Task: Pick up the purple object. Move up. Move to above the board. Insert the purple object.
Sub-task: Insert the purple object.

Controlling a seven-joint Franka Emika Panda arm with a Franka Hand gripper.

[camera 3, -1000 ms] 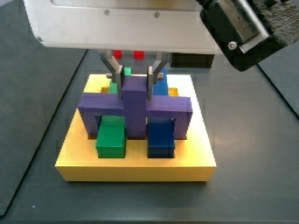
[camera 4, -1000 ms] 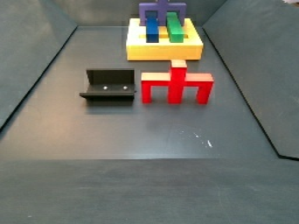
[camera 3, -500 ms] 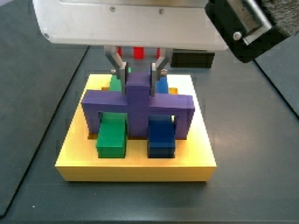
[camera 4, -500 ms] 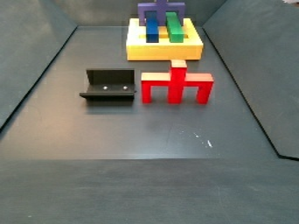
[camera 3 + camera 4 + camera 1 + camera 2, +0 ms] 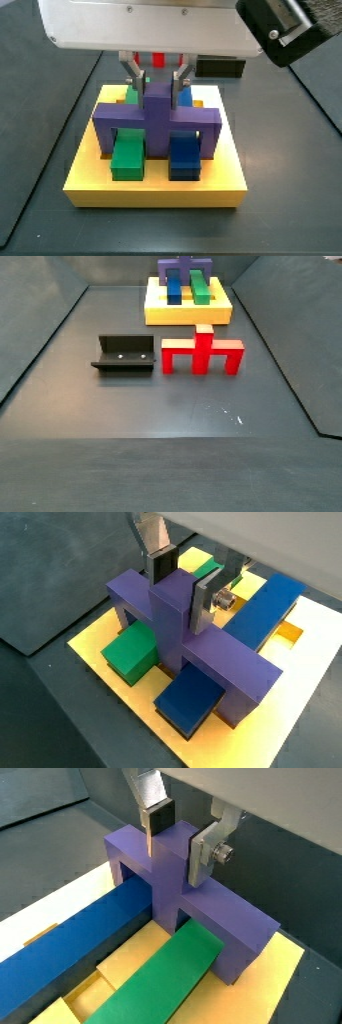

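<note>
Nearest me in a side view is bare dark floor, then the fixture (image 5: 123, 355) and just beside it the red piece (image 5: 202, 353), standing on its legs, apart from everything else. Behind those I see the board (image 5: 189, 313) with the purple object (image 5: 183, 269) on top. From the closer side view, the purple object (image 5: 156, 120) sits on the board (image 5: 156, 187), its bridge straddling the green bar (image 5: 127, 155) and the blue bar (image 5: 185, 156), legs down on the yellow on either outer side. The gripper (image 5: 156, 74) is above the far part of the board. In both wrist views its fingers (image 5: 160, 563) (image 5: 156, 817) stand on either side of the stem; whether the pads press it or have let go, I cannot tell.
</note>
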